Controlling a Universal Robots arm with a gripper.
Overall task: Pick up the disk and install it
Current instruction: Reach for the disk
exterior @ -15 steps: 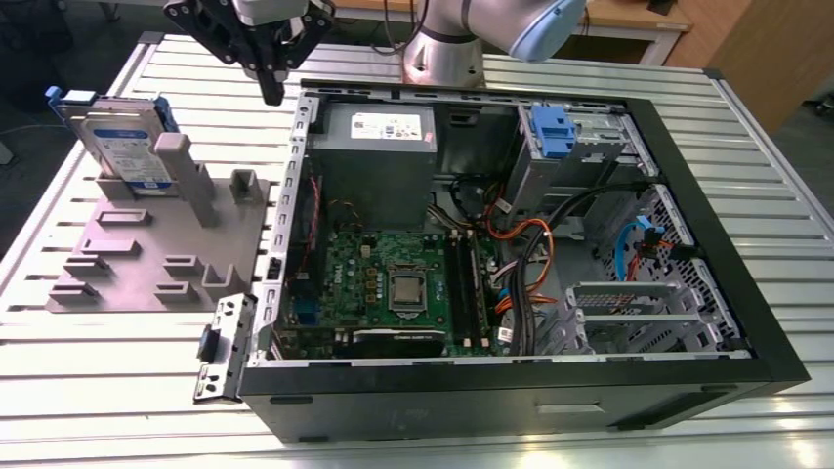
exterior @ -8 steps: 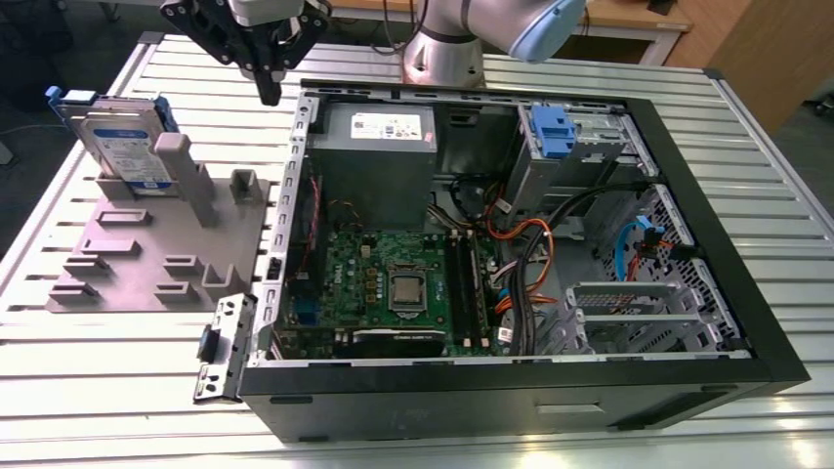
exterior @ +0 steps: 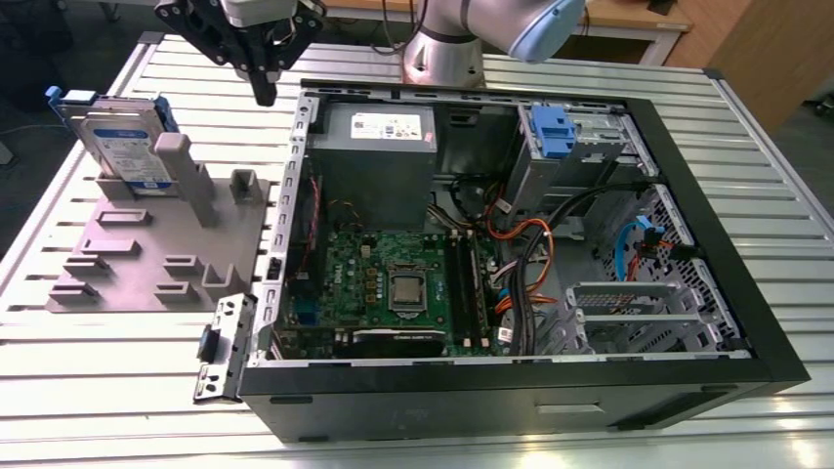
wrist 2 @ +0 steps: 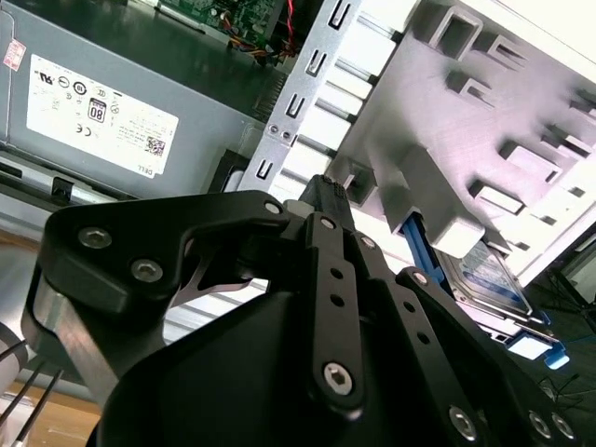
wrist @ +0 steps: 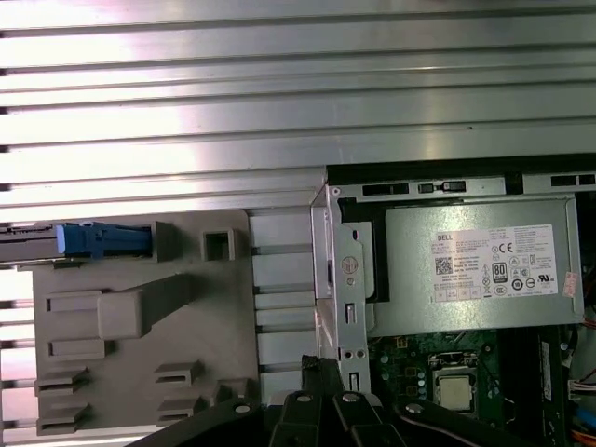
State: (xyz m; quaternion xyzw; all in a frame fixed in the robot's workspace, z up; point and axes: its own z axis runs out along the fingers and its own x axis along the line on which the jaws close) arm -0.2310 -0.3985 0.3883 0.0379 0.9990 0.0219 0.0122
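gripper [exterior: 265,93], jaws closed together and holding nothing, poised above the table just beside the open computer case [exterior: 456,405] rim; the disk [exterior: 124,147] stands on edge in the grey fixture [exterior: 131,256], well apart, lower and toward the exterior view's left.

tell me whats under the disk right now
The disk stands upright on edge in the grey fixture, which lies on the slatted table. Its lower edge is hidden by the fixture, so how it seats cannot be seen.
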